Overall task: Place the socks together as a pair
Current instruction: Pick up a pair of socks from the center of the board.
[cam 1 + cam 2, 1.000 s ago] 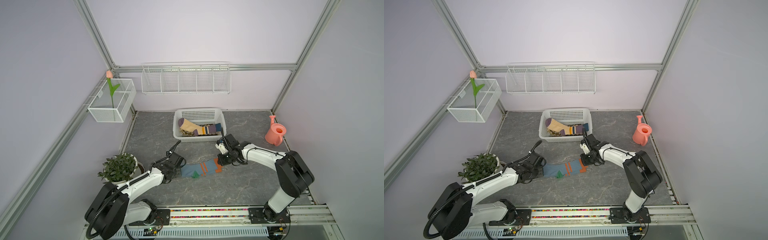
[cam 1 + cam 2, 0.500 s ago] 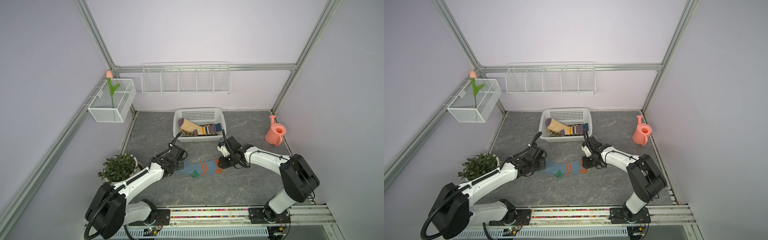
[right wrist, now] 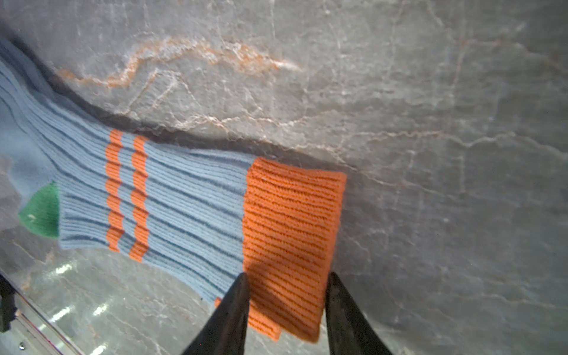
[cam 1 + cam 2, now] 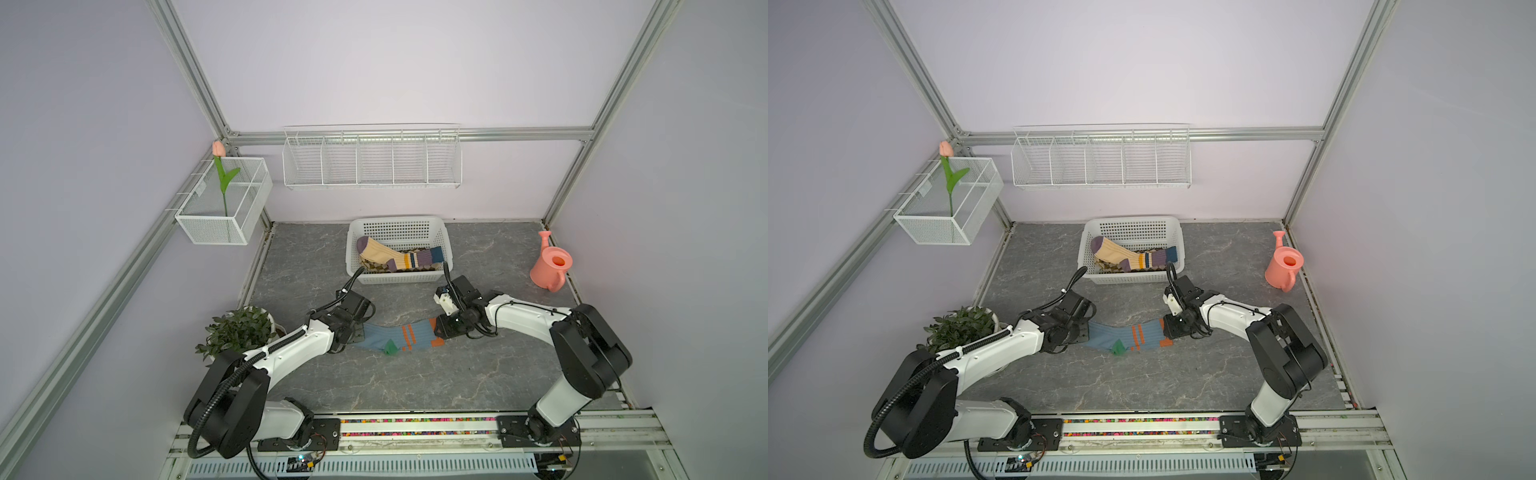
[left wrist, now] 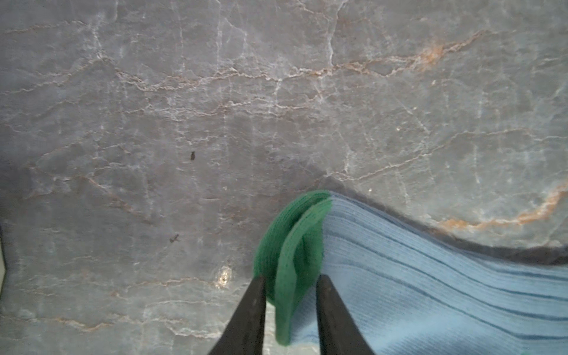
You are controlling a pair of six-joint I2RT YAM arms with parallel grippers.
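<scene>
Socks point(image 4: 397, 337): the blue pair lies stacked flat mid-tabletop point(image 4: 415, 386), in front of the basket point(image 4: 399, 219).
Left tool point(image 5: 290, 276) straddles the two green toes point(image 5: 295, 239) and right tool point(image 3: 288, 274) straddles the orange cuffs point(image 3: 292, 215). Both have jaws parted, pinching nothing. A tool at each end looks meant to keep the pair stretched with edges matched. Other socks point(image 4: 395, 259) lie in the basket.

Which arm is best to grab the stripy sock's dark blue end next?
Probably right: the cream striped sock points its navy cuff toward the white plastic basket end nearest the right gripper.
</scene>
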